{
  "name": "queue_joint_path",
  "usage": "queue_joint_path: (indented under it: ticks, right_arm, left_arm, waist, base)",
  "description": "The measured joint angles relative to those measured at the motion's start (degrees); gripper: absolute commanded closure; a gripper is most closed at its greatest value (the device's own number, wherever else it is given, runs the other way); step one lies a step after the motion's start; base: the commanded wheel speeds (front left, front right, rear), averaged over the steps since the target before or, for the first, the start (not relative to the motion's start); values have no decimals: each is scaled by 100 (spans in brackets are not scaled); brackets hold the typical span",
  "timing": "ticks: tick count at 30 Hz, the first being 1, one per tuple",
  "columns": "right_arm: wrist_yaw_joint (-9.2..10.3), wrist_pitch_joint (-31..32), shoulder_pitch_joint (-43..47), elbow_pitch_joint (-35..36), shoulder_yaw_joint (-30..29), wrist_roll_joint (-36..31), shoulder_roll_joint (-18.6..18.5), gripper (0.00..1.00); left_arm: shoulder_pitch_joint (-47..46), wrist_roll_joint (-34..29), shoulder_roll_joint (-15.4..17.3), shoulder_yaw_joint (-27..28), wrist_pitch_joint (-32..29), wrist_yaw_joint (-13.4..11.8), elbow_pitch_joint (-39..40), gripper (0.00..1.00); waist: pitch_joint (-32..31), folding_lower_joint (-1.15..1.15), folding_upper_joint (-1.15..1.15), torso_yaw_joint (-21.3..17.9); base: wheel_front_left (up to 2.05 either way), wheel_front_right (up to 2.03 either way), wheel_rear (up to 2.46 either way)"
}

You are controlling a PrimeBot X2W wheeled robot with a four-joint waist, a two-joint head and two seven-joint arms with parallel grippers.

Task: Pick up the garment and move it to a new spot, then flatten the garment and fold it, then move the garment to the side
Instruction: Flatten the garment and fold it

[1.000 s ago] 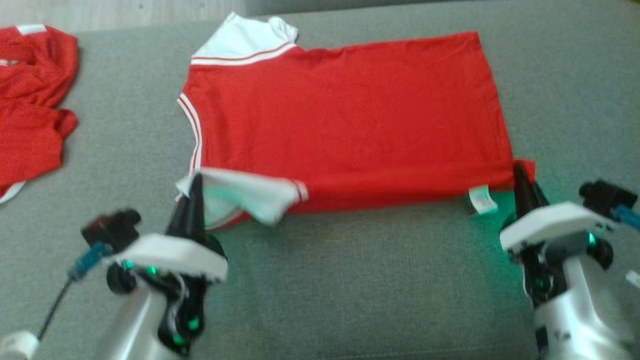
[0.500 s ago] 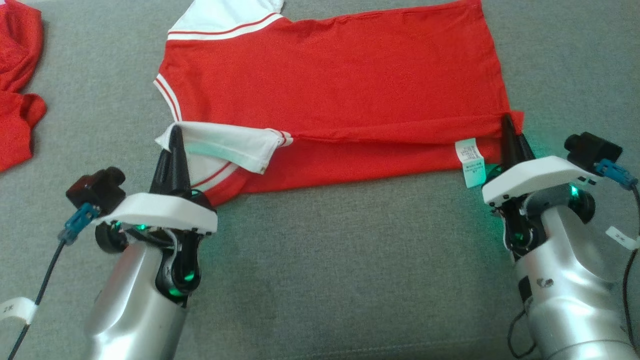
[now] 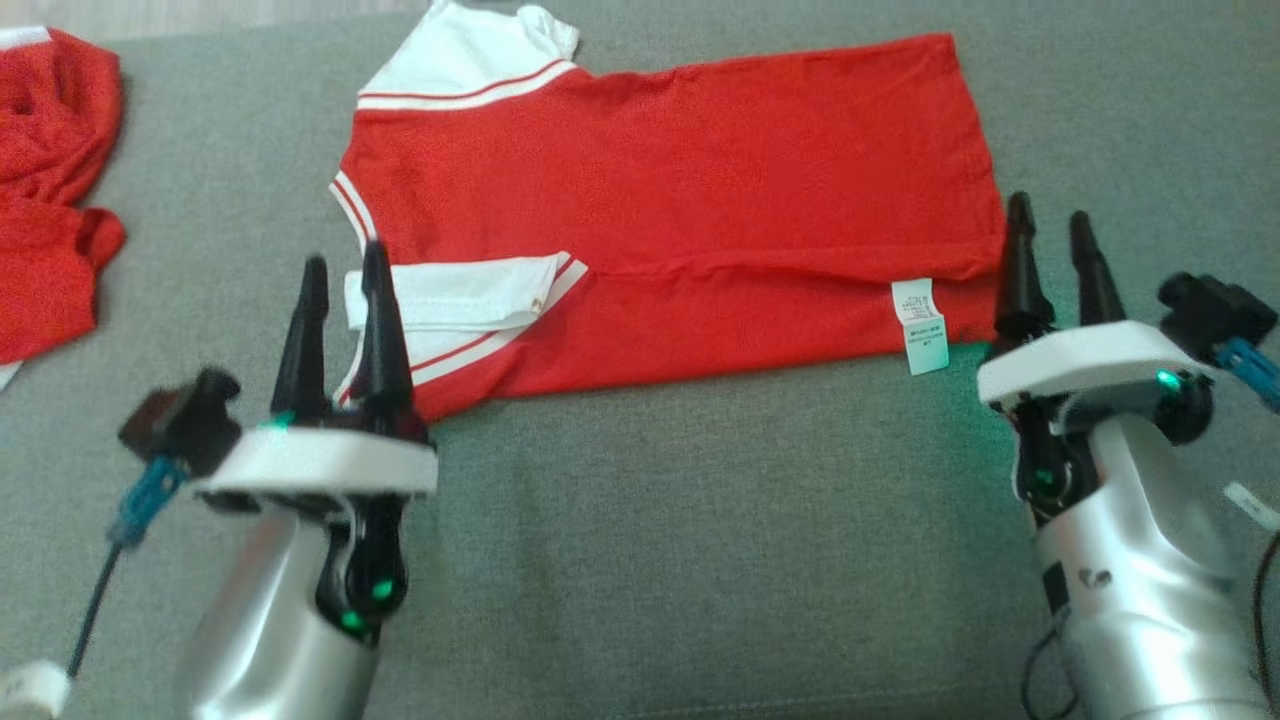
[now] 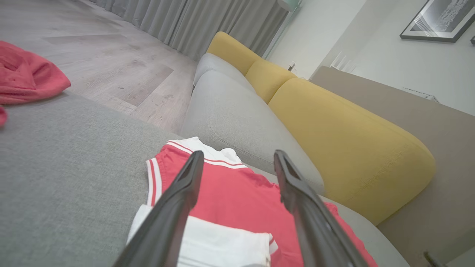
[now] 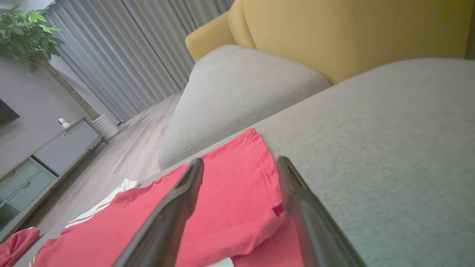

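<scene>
My left gripper (image 3: 345, 262): fingers spread wide, nothing between them; tips over the near left corner of the garment, my inner finger crossing the edge of the near sleeve in the head view; I cannot tell if it touches the cloth
My right gripper (image 3: 1048, 212): fingers just as wide, empty; tips at the near right corner of the garment, one finger over the hem edge, the other over bare seat; in my right wrist view the doubled corner lies below and between the fingers
Garment (image 3: 670, 190): red with white sleeves; flat on the grey seat (image 3: 700, 520), long way across, neck end to my left, hem to my right; a crease runs along it near the front edge
Near sleeve (image 3: 450, 295): white, red-striped, lying folded on top of the red cloth
Far sleeve (image 3: 470, 65): white, spread at the far left corner
Care label (image 3: 921, 325): white, sticking out past the near edge, just beside my right gripper
Second red cloth (image 3: 50, 190): crumpled, well apart at my far left on the same seat
Surroundings: yellow back cushions (image 4: 334, 129); wooden floor (image 4: 111, 63); grey curtains (image 5: 130, 48)
</scene>
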State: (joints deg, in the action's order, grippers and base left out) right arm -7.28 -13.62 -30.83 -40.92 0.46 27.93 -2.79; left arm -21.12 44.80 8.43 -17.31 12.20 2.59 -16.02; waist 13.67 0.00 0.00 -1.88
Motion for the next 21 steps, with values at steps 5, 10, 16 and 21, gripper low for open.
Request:
queue_joint_path:
  ticks: [5, 10, 16, 21]
  right_arm:
    - [0, -35, 567, 564, -381, -710, 0, 0]
    - [0, 168, 1212, 1016, -521, -936, 4, 0]
    - [0, 506, 1395, 1432, -549, -1034, 7, 0]
    - [0, 743, 1394, 1505, -501, -1070, 10, 0]
  left_arm:
    - [793, 0, 140, -35, -266, -220, 336, 0]
    - [1395, 62, 266, -118, -839, -600, 347, 0]
    - [1397, 276, 259, -107, -1199, -771, 313, 0]
    - [1068, 355, 266, -81, -1368, -815, -37, 0]
  waist:
    - [-188, -1, 0, 9]
    - [-280, -1, 0, 31]
    - [-180, 0, 0, -23]
    - [-23, 0, 0, -104]
  base:
    - [0, 0, 0]
    - [0, 0, 0]
    - [0, 0, 0]
    - [0, 0, 0]
